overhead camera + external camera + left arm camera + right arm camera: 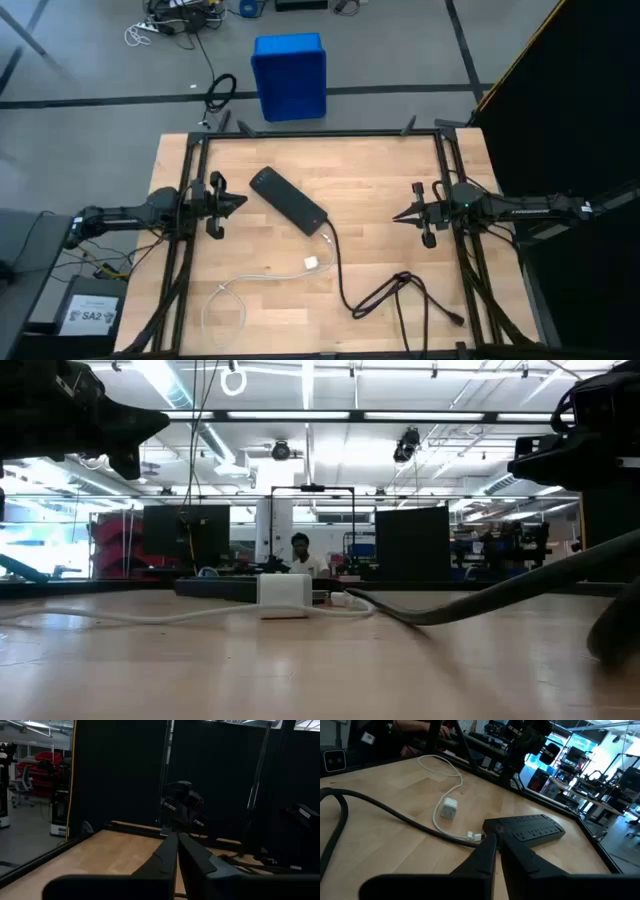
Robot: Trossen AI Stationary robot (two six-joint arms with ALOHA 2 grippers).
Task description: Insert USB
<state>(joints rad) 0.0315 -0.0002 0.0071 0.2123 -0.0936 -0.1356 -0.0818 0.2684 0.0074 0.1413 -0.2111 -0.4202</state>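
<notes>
A small white charger cube (pixel 312 264) lies on the wooden table near its middle; it also shows in the right wrist view (pixel 449 808) and the low view (pixel 284 591). A thin white cable (pixel 232 290) lies slack from beside it toward the near left; one plug end (pixel 476 837) lies by the black power strip (pixel 288 200). My left gripper (pixel 240 203) is shut and empty above the table's left side. My right gripper (pixel 400 216) is shut and empty above the right side. Both point toward the middle.
A thick black cord (pixel 385 290) runs from the power strip's near end and loops over the near right part of the table. A blue bin (pixel 289 74) stands on the floor beyond the far edge. A person (pixel 298 555) sits far behind the table.
</notes>
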